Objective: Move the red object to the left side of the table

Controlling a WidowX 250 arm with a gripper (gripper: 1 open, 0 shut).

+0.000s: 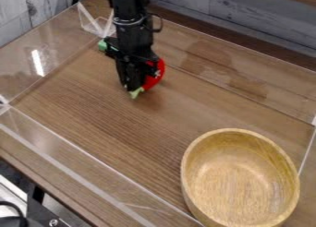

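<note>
Camera view: the gripper (133,83) points straight down, jaws shut tight on the red toy fruit (151,74), just above the table (111,148).

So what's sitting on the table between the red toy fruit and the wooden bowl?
Nothing: between the red toy fruit in the gripper and the wooden bowl the camera view shows only bare table.

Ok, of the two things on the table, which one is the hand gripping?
The red toy fruit, small and glossy, clamped in the hand at the back left. The wooden bowl sits empty and untouched, front right.
</note>
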